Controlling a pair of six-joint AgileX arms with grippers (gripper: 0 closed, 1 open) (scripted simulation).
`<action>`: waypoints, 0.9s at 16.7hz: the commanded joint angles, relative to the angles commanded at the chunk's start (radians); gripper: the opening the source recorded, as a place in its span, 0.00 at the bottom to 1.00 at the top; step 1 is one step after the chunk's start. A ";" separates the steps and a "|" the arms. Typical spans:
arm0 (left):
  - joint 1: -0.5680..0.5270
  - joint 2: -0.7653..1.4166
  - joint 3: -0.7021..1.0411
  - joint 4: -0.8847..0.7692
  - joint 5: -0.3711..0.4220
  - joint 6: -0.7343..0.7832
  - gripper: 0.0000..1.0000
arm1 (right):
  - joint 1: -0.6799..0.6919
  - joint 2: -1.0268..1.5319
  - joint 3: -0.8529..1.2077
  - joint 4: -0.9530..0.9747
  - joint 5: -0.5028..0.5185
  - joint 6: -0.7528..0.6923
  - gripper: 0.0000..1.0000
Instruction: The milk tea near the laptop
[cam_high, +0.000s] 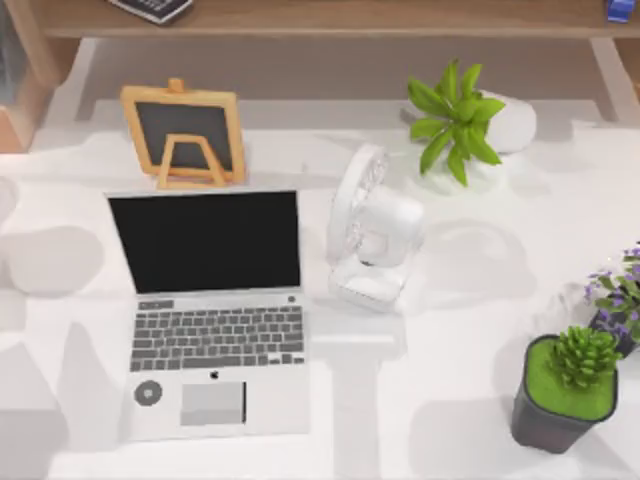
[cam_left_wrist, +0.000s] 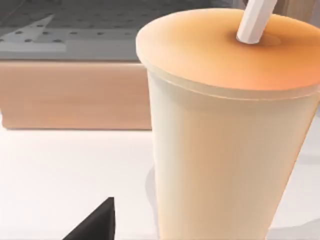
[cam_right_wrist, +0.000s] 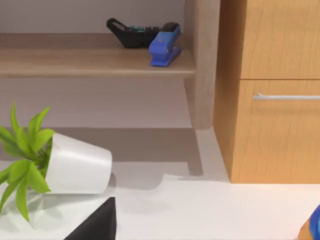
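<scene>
Jaws' state cannot be told; milk tea stands on white table before wooden shelving.

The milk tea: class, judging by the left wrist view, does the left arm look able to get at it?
Probably yes. The milk tea stands upright on the white table, close before the left arm's wrist camera, with nothing between them.
</scene>
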 joint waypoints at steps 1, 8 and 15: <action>-0.002 0.003 0.003 0.002 -0.002 -0.001 1.00 | 0.000 0.000 0.000 0.000 0.000 0.000 1.00; -0.127 0.259 0.183 0.094 -0.122 -0.035 1.00 | 0.000 0.000 0.000 0.000 0.000 0.000 1.00; -0.178 0.337 0.248 0.121 -0.170 -0.048 1.00 | 0.000 0.000 0.000 0.000 0.000 0.000 1.00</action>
